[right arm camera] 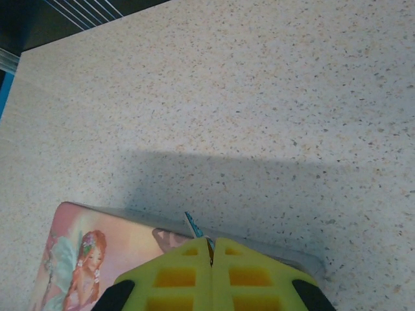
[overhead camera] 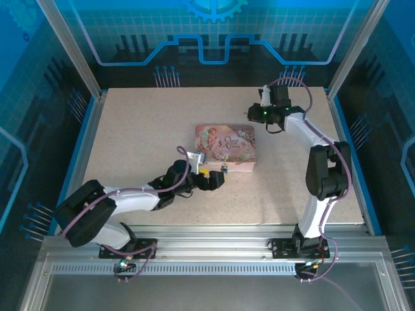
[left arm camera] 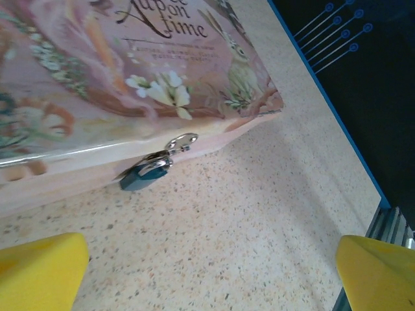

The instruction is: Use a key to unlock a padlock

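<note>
Steadying the lock is the step in hand, judging from the layout. At the near side, the left gripper (left arm camera: 207, 275) is fully released. Its yellow fingertips (left arm camera: 39, 272) are spread wide over bare table (overhead camera: 130, 129) and hold nothing. Just beyond it and slightly to the right, the padlock (left arm camera: 144, 173) hangs from a silvery hasp (left arm camera: 181, 141) on the near wall of the pink box (left arm camera: 130, 71). Its dark body is tilted and rests against the tabletop. In the left wrist view it lies off the centre line between the fingertips.

Recommended procedure:
1. Re-aim the left gripper until the padlock sits midway between the fingers, then advance low along the table.
2. Close on the flat sides of the lock body, not on the hasp or shackle. Leave the keyway uncovered; which way it faces cannot be told from these views.
3. Grip lightly, since the box probably weighs little and may slide if pushed.

At the far side of the box, the right gripper (right arm camera: 209, 243) is clenched on the key (right arm camera: 193, 225), a thin bluish sliver projecting past the fingertips. It hovers over the far edge of the box, well apart from the padlock. Bring it round to the near side only once the lock is held. Align the blade with the keyway before pushing.
</note>
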Action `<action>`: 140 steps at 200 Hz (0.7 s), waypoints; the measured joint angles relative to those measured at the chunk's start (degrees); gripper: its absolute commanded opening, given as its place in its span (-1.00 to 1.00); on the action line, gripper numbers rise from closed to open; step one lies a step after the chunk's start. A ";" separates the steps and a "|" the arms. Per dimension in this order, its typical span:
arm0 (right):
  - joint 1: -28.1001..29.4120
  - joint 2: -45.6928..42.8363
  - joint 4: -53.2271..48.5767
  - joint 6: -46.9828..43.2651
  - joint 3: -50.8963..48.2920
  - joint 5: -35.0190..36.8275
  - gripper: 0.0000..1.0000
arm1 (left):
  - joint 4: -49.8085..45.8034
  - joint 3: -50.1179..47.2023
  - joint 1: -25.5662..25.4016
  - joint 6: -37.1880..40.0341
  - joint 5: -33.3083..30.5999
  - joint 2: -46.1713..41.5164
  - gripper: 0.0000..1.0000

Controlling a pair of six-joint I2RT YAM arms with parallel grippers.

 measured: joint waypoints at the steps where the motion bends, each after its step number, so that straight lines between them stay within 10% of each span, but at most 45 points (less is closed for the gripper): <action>1: 0.00 0.11 -0.07 -0.04 0.17 0.09 -1.00 | 0.11 0.00 -0.07 0.02 -0.02 0.11 0.98; 140: 0.72 7.04 -0.55 -2.19 3.13 4.24 -1.00 | 14.53 4.76 -4.72 5.97 -10.51 19.32 0.98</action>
